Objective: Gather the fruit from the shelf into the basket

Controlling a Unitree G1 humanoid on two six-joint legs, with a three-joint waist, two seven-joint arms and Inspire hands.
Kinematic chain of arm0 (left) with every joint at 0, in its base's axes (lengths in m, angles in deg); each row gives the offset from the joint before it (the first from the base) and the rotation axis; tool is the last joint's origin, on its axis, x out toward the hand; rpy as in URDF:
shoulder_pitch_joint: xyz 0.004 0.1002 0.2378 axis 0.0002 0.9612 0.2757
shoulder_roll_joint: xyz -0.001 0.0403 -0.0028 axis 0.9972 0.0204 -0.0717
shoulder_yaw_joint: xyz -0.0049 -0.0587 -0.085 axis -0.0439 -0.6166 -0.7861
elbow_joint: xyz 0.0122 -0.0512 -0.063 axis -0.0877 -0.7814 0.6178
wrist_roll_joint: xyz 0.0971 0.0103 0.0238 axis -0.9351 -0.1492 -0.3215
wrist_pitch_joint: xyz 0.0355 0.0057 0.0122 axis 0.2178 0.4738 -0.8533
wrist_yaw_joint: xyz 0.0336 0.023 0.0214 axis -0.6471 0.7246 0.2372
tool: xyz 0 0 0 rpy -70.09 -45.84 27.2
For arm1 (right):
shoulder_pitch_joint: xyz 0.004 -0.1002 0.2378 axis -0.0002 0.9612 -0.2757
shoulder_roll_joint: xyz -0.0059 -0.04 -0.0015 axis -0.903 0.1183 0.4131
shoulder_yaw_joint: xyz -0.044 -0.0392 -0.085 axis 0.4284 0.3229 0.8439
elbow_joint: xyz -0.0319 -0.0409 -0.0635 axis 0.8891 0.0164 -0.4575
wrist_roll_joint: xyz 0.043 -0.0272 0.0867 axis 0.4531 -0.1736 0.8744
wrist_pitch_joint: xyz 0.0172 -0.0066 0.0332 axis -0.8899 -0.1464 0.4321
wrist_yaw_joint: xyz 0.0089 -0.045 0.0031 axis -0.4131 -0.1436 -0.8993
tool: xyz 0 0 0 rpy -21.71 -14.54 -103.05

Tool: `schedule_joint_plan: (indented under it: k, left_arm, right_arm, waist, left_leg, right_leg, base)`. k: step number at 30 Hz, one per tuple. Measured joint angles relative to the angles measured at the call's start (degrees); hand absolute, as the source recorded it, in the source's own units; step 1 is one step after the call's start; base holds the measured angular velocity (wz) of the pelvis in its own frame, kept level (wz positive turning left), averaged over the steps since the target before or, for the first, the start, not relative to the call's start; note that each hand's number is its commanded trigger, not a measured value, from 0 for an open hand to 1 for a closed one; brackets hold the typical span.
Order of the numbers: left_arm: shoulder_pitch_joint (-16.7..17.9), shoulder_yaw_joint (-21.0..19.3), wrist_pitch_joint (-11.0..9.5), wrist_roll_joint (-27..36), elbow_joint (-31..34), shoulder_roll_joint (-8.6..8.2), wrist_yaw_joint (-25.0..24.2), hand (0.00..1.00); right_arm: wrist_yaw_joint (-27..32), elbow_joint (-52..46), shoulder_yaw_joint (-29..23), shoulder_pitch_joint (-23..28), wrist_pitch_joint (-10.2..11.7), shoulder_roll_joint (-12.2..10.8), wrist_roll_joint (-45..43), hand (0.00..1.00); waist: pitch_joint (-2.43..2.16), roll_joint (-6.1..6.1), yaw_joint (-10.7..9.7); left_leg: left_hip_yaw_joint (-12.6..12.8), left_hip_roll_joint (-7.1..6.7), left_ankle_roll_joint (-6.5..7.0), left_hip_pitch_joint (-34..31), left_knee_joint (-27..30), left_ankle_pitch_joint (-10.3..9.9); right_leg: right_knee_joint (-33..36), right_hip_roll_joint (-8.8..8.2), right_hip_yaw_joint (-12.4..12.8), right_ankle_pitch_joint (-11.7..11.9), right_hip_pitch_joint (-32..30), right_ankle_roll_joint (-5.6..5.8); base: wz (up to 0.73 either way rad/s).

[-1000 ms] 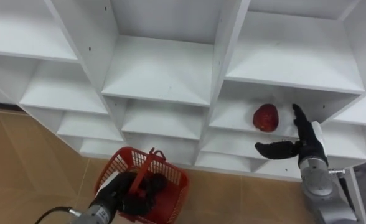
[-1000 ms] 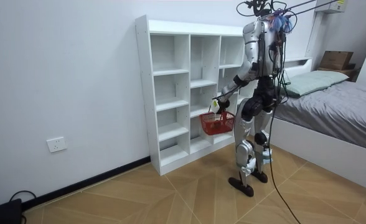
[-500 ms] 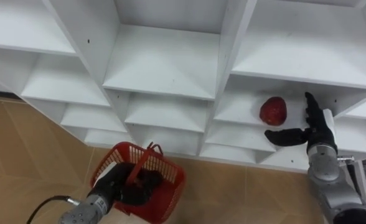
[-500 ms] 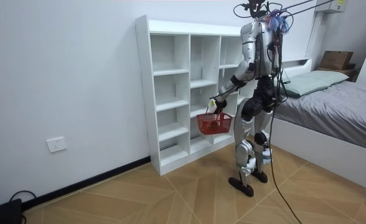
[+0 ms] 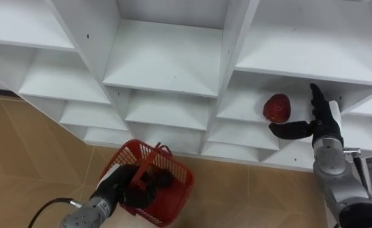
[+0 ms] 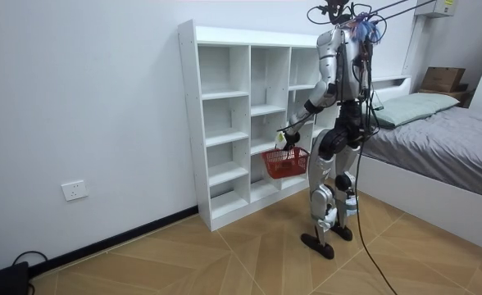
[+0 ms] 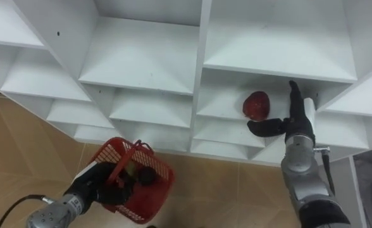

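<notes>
Our right hand (image 5: 321, 126) reaches into a compartment of the tall white open-fronted shelving unit (image 5: 167, 60). Its fingers are straight and point upward, the thumb is spread out to the side, and it holds nothing. Our left hand (image 5: 119, 187) is low on the other side, with its fingers curled round the handle of the red plastic mesh basket (image 5: 173, 196).

In the room view we stand upright, close in front of the shelving, with a grey-covered bed (image 6: 446, 147) at the room view's right. The basket hangs from our left hand before the middle shelves.

Most compartments of the shelving in our eye views are bare white boards. One compartment in the right column holds the round, dark red fruit (image 5: 277, 107).

Something dark lies in the basket beside our fingers, but we cannot tell what it is.

The fruit sits on its shelf board at the front of the compartment. It is glossy and slightly flattened, like an apple. Our straight fingers stand just to its right with a gap between, and the thumb reaches across below it. We cannot tell whether the thumb touches it.
</notes>
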Motion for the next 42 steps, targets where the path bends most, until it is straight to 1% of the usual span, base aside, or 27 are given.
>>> schedule_joint_plan:
  k: [2, 8, 14, 17, 21, 28, 33, 42]
  left_arm:
    - [0.0, 0.0, 0.1, 0.5, -0.4, -0.07, 0.0, 1.0]
    - [0.0, 1.0, 0.2, 0.9, -0.4, -0.41, 1.1, 1.0]
    - [-0.3, 1.0, 0.2, 1.0, -0.4, -1.13, 2.4, 1.0]
    - [-0.7, 1.0, 0.2, 1.6, -0.4, -1.19, 2.6, 1.0]
    - [-1.0, 1.0, 0.2, 3.1, -1.6, -1.28, 2.8, 1.0]
    - [-1.3, 1.1, 0.2, 3.2, -2.8, -1.68, 2.9, 1.0]
    - [-3.2, 4.4, 0.2, 5.5, -6.0, -1.79, 2.9, 1.0]
    - [-3.4, 6.3, 0.2, 7.1, -7.2, -1.79, 2.9, 1.0]
  right_arm:
    - [0.0, -0.2, 0.0, 0.0, 0.0, 0.0, -0.1, 0.0]
    - [0.0, -0.9, 0.0, -0.2, 0.0, 0.0, -0.2, 0.0]
    - [0.0, -0.9, 0.0, -0.8, 0.0, 0.0, -0.3, 0.0]
    - [0.0, -0.9, 0.0, -0.9, 0.0, 0.0, -0.3, 0.0]
    - [0.0, -0.9, 0.0, -0.9, 0.0, 0.0, -1.3, 0.0]
    - [0.0, -0.9, 0.2, -0.9, 0.0, -0.1, -2.0, 0.0]
    - [-1.2, -0.9, 2.5, -1.2, 0.0, -0.1, -1.8, 0.0]
    - [-1.9, -0.9, 3.6, -2.1, 0.0, -0.1, -1.8, 0.0]
  waist:
    - [0.03, 0.13, 0.0]
    - [-0.1, 0.51, 0.1]
    - [-0.1, 0.52, 0.1]
    - [-0.11, 0.52, 0.1]
    - [-0.24, 0.74, 0.1]
    - [-0.22, 0.79, 0.3]
    - [-0.21, 0.82, 0.9]
    - [-0.18, 0.85, 1.2]
  left_leg:
    - [0.0, 0.02, 0.0, -0.1, 0.0, 0.0]
    - [0.0, 0.05, 0.0, -0.6, 0.0, 0.0]
    - [0.1, 0.05, 0.0, -0.8, 0.0, 0.0]
    - [0.1, 0.06, 0.0, -0.8, 0.0, 0.0]
    - [0.2, 0.07, 0.0, -0.8, 0.1, 0.0]
    - [0.3, 0.1, 0.0, -0.7, 0.1, 0.0]
    - [0.5, 0.12, 0.01, -0.6, 0.1, 0.0]
    - [0.5, 0.09, 0.11, -0.5, 0.1, 0.2]
  right_leg:
    - [0.0, 0.03, 0.1, 0.0, -0.1, -0.01]
    - [0.1, 0.04, 0.1, 0.0, -0.6, -0.03]
    - [0.3, 0.04, 0.1, 0.0, -0.9, -0.03]
    - [0.3, 0.04, 0.1, 0.0, -0.9, -0.03]
    - [0.3, 0.04, 0.1, 0.0, -0.9, -0.04]
    - [0.4, 0.04, 0.2, 0.0, -0.9, -0.06]
    - [0.7, 0.04, 0.4, 0.0, -1.0, -0.06]
    - [0.9, -0.07, 0.3, 0.0, -1.0, -0.06]
  base:
    - [0.0]
    - [0.0]
    - [0.0]
    - [0.0]
    - [0.0]
    - [0.0]
    - [0.0]
    - [0.0]
